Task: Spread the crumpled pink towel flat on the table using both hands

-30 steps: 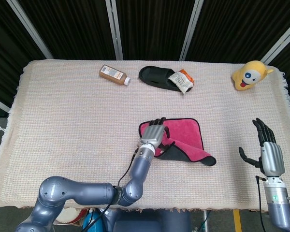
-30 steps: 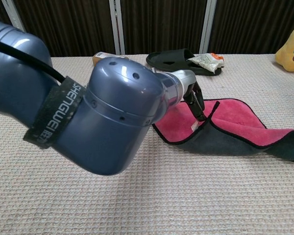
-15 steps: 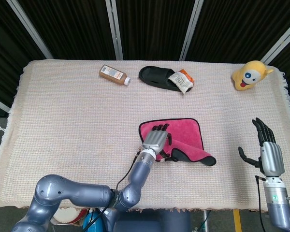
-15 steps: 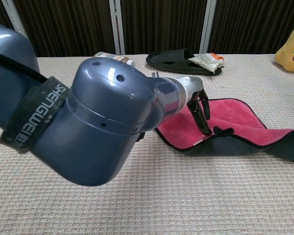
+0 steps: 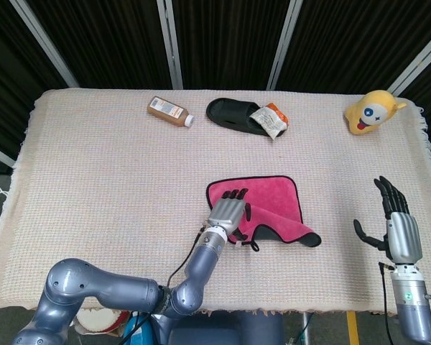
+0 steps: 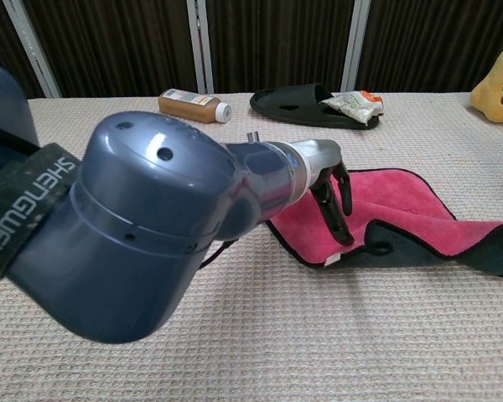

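So the crumpled pink towel with black trim [image 5: 269, 205] sits near the middle of the bench [image 5: 93, 187], which is covered in a cream woven cloth. It's partly laid out: the far part lies flat and pink side up, while the near edge is folded over itself so a dark strip runs along the front out to the right corner, which you can see really well in the chest view [image 6: 419, 222]. The left robot hand [image 5: 228, 214] is resting on the near-left part of the towel, fingers [image 6: 334, 197] curled downward with the tips pressing into the fabric right by the folded edge; whether it has actually pinched any cloth or is just pressing on it, I can't tell from either angle. The right robot hand [image 5: 396, 219] is well off to the right near the bench's edge, not touching the towel at all, fingers straight and spread apart, holding nothing, and it only shows in the head view. Along the far side of the bench there's a brown bottle with a white cap [image 5: 170, 111] lying on its side, then a black slipper [image 5: 233, 115] with a crinkly white and orange snack packet [image 5: 270, 119] lying on its right end, and over in the far-right corner a yellow plush toy with a goofy face [image 5: 372, 113]. All of that is well apart from the towel.
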Robot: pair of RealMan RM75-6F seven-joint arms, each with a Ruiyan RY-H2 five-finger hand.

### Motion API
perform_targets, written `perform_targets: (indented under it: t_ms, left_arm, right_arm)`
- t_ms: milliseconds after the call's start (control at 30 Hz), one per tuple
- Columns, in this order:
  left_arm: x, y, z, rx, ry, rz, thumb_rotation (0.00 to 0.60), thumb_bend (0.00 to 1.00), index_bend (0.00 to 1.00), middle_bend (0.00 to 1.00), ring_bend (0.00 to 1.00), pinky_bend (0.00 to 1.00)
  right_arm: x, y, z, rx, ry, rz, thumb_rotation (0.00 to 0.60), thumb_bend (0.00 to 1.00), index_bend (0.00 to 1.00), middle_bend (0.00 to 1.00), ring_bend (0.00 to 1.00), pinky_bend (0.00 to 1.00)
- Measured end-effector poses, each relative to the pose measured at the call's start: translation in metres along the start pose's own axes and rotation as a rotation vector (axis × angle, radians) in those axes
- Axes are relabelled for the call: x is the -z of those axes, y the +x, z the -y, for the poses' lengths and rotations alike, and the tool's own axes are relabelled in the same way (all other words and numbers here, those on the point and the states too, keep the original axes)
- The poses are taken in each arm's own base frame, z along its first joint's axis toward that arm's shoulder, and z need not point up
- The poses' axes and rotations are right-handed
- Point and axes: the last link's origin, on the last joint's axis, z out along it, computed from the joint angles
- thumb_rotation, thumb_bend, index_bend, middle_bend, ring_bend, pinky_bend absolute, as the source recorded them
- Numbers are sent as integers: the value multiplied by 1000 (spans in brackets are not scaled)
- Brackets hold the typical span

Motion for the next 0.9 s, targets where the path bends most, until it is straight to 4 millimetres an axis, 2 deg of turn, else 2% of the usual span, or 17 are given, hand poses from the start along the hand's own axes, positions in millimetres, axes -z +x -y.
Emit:
perform_targets:
  t_ms: [467, 667, 900]
  left_arm:
    - [14, -18, -15, -48, -104, 125, 600, 218, 425, 0, 0, 0]
    - [21, -14, -19, -51, -145, 145, 600, 185, 359, 0, 0, 0]
    - [28, -7, -12, -111, -191, 102, 600, 147, 357, 0, 0, 0]
  right_arm:
    - [0, 2, 0, -12, -1, -4, 600, 346, 4, 33, 0, 61]
    - [0, 2, -1, -8, -3, -3, 600, 345, 4, 33, 0, 61]
    - [1, 2, 0, -7, -1, -7, 600, 346, 5, 33, 0, 61]
